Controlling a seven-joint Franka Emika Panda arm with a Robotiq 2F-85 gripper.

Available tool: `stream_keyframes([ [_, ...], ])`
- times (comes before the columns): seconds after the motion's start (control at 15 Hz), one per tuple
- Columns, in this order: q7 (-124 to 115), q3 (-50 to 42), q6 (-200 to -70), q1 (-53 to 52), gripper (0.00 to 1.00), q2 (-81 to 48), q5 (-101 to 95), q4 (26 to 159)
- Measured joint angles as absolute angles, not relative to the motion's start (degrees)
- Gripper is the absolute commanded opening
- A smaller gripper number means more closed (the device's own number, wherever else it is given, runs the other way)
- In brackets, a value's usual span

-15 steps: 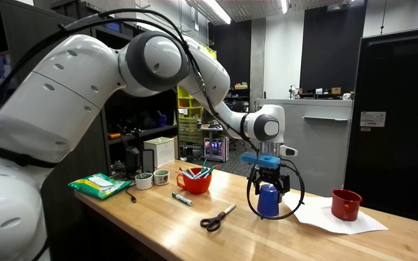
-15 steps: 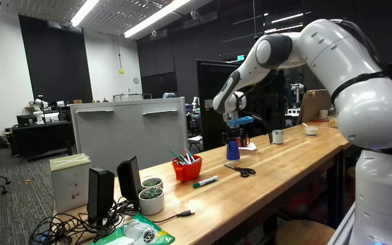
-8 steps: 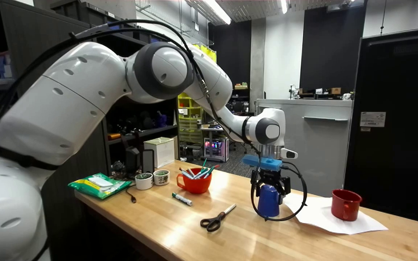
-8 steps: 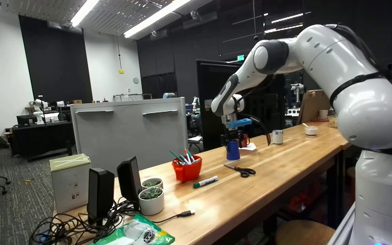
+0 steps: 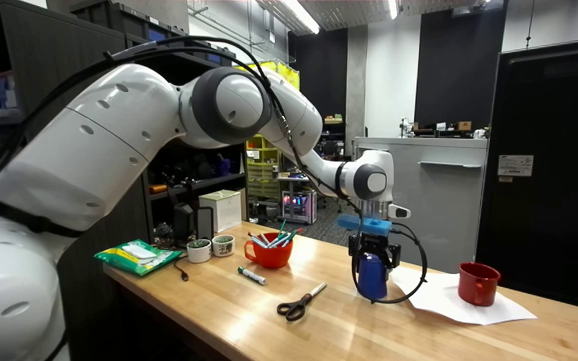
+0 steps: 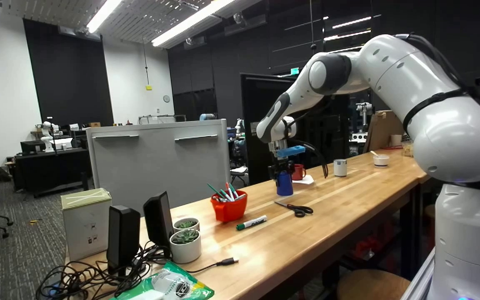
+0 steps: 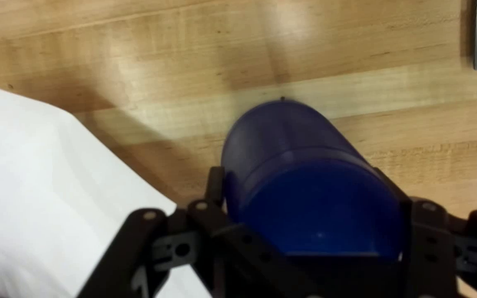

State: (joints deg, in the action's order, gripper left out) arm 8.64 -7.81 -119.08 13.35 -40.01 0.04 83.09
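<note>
A blue cup (image 5: 372, 281) stands upside down on the wooden table, its narrow closed base up. It also shows in an exterior view (image 6: 284, 185). My gripper (image 5: 373, 268) points straight down over it, with one finger on each side. In the wrist view my gripper (image 7: 300, 178) straddles the cup (image 7: 317, 207); the jaws stand wide, very close to its sides. No clear gap shows beside the cup on either side. Whether the pads press on it is hard to see. White paper (image 7: 52, 186) lies beside the cup.
A dark red mug (image 5: 478, 287) stands on the paper. Black-handled scissors (image 5: 295, 307), a green-capped marker (image 5: 252, 275) and an orange-red cup with pens (image 5: 271, 255) are on the table. Two small potted plants (image 6: 186, 246) and black speakers (image 6: 122, 237) stand at one end.
My gripper has come down farther over the blue cup, the arm lowering with it. The cup has shifted very slightly between the last two moments.
</note>
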Motion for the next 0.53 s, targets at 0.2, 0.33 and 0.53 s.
stream_keyframes([
  [0.2,8.69,-7.75,-119.08,13.34,0.56,-40.02,-0.01,83.07],
  [0.33,8.7,-7.75,-119.18,13.27,0.56,-40.01,-0.18,83.06],
  [0.53,8.75,-7.74,-120.11,13.06,0.56,-39.69,-0.95,83.29],
])
